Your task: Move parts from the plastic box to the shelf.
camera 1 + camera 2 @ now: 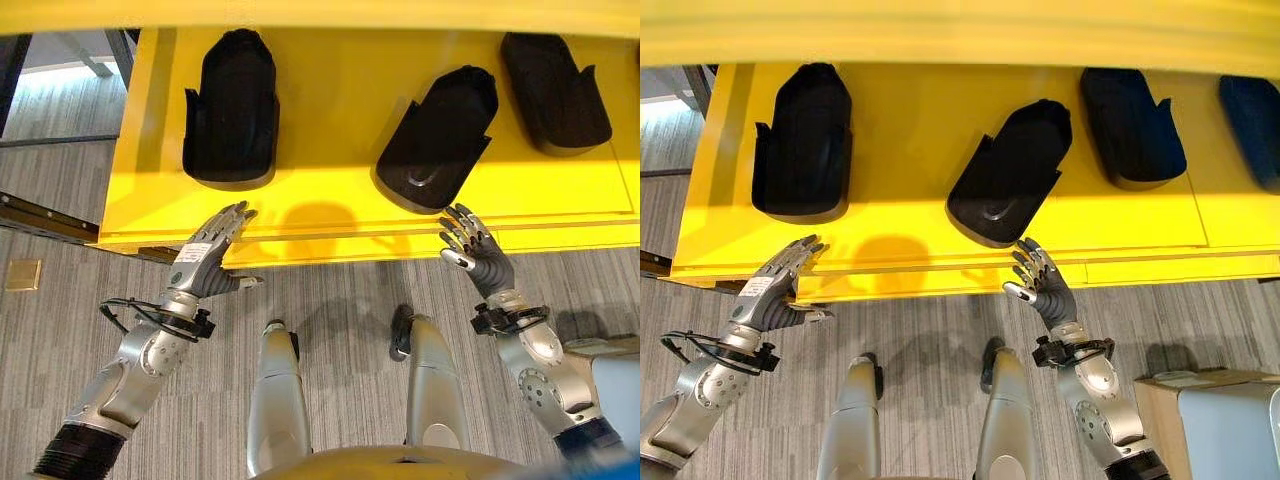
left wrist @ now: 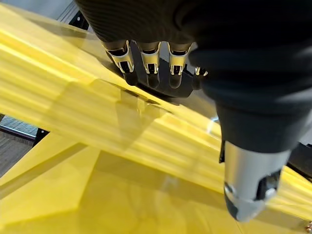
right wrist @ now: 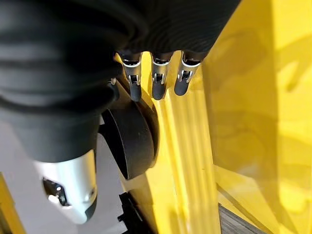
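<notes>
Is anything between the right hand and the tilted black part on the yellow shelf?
Nothing visible. The open right hand sits at the front edge of the yellow shelf, fingertips just short of the tilted black moulded plastic part, with bare shelf between.

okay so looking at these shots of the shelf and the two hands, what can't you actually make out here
- Black part at the far right: cut off by the right eye view's edge.
- Back of the yellow shelf: hidden by a yellow band across the top of both eye views.
- Grey box: cut off at the corner, contents unseen.
- Left hand and right hand: empty, fingers straight.

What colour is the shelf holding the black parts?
Bright yellow shelf; clearest in the right eye view.
</notes>
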You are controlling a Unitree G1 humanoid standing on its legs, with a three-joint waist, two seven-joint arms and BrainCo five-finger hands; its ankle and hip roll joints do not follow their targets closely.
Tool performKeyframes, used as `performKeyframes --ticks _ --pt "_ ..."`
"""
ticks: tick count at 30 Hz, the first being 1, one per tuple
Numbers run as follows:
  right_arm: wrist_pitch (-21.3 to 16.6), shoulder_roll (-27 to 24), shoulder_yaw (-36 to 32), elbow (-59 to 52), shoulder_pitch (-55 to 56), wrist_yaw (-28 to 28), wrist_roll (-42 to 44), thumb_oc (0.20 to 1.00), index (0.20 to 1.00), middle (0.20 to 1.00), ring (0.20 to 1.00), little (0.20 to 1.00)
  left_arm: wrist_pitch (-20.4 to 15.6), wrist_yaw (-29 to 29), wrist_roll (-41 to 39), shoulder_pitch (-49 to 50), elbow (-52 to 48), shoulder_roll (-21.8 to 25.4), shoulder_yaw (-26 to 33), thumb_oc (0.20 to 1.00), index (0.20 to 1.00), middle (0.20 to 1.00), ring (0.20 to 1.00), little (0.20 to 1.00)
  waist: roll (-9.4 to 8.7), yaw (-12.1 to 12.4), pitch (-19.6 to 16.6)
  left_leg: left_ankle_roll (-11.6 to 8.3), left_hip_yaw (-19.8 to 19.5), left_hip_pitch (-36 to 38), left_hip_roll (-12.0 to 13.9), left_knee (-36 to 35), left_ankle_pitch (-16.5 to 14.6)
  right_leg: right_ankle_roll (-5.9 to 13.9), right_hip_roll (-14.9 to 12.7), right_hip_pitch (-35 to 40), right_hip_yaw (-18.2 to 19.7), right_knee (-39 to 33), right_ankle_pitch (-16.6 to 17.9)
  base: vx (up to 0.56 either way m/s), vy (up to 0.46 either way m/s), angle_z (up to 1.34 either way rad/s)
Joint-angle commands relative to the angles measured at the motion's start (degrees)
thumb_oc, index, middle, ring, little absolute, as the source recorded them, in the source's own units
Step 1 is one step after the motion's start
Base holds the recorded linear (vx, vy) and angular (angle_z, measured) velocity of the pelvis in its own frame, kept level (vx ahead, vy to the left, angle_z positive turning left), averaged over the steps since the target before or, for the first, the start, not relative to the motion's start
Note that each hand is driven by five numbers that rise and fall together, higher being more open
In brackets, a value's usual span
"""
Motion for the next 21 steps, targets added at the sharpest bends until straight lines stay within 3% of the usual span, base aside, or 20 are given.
performKeyframes --ticks 1,11,21 --pt "-3.0 -0.6 -1.7 -4.3 0.1 0.0 0.0 1.0 1.0 1.0 1.0 1.0 0.3 0.5 0.7 0.1 0.6 1.3 -0.2 1.0 1.0 1.0 1.0 1.0 -0.97 0.6 -2.4 3.75 2.4 -4.8 0.0 -3.0 5.7 1.2 -1.4 4.2 2.4 -1.4 -2.0 0.08 -0.018 0.03" --pt "-2.3 0.4 -1.9 -3.7 -0.5 -0.9 0.2 1.0 1.0 1.0 1.0 1.0 3.3 2.4 1.7 -6.1 7.4 -2.7 -2.2 1.0 1.0 1.0 1.0 1.0 -1.42 -0.1 -3.0 3.73 2.4 -5.3 0.4 -2.5 5.6 1.02 -0.9 3.5 2.4 -1.2 -1.9 0.0 0.001 -0.01" --pt "-1.8 0.5 -2.5 -3.7 -0.4 -0.9 0.6 1.0 1.0 1.0 1.0 1.0 4.8 3.6 3.5 -9.7 12.0 -3.9 -3.0 1.0 1.0 1.0 1.0 1.0 -1.61 -0.5 -3.6 3.76 2.8 -5.5 0.6 -1.8 5.2 0.93 -0.7 3.1 2.8 -1.0 -2.1 0.01 0.014 -0.05"
